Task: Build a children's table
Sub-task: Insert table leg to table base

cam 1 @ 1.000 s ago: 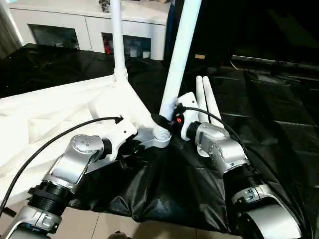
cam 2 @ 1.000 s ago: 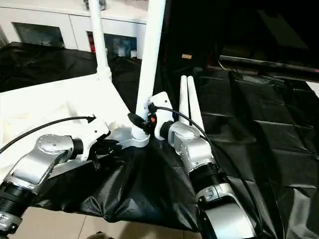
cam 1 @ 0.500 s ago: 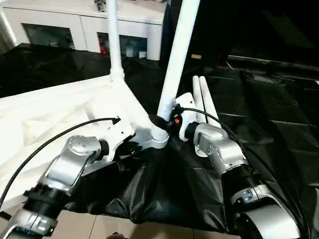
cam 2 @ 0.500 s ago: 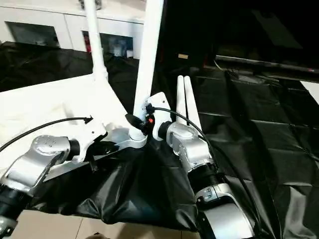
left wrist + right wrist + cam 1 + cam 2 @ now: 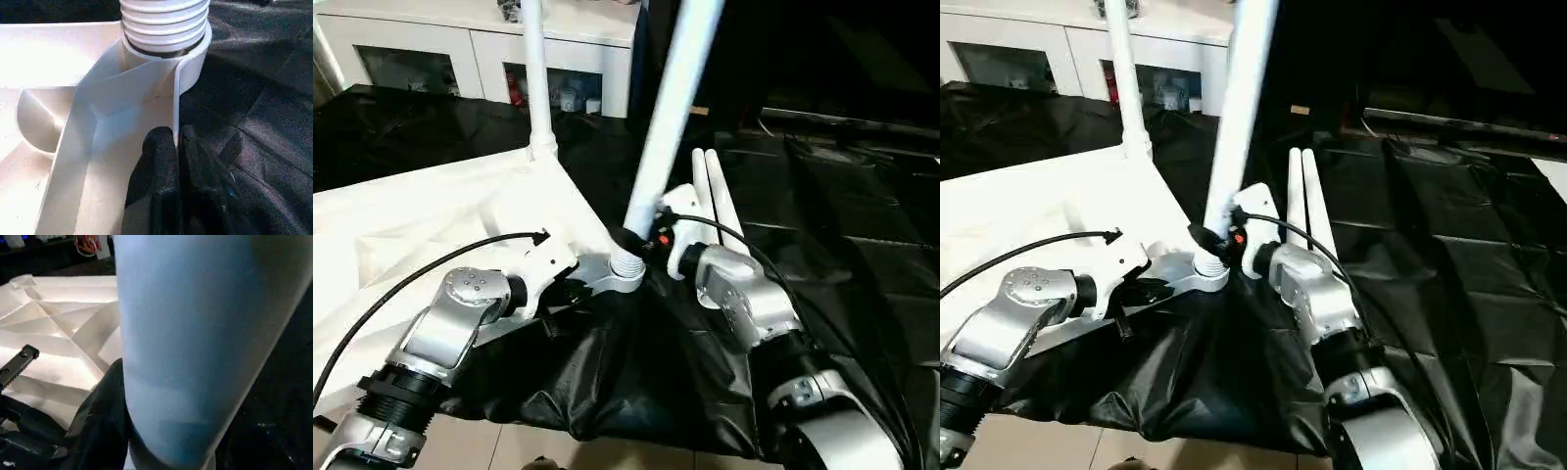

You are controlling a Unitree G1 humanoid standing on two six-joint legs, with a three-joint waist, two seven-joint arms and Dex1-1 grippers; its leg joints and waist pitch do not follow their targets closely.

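Observation:
The children's table top (image 5: 431,211) lies upside down on black cloth, ribs up. One white leg (image 5: 536,78) stands upright in its far corner socket. A second leg (image 5: 666,117) rises, leaning right, from the near corner socket (image 5: 628,266), its ribbed end (image 5: 165,24) seated in it. My right gripper (image 5: 641,238) is shut on this leg just above the socket, and a black finger (image 5: 100,421) lies against the tube. My left gripper (image 5: 175,139) pinches the top's thin rim wall (image 5: 174,98) right beside that socket. Two more legs (image 5: 717,191) lie side by side on the cloth behind my right wrist.
A white cabinet with glass doors (image 5: 480,49) stands at the back. Black cloth (image 5: 842,235) covers the work surface and hangs over its near edge above a tiled floor (image 5: 509,446). A black cable (image 5: 401,284) runs along my left forearm.
The leg in my right gripper leans a little further right at its top. My left gripper holds its place on the rim.

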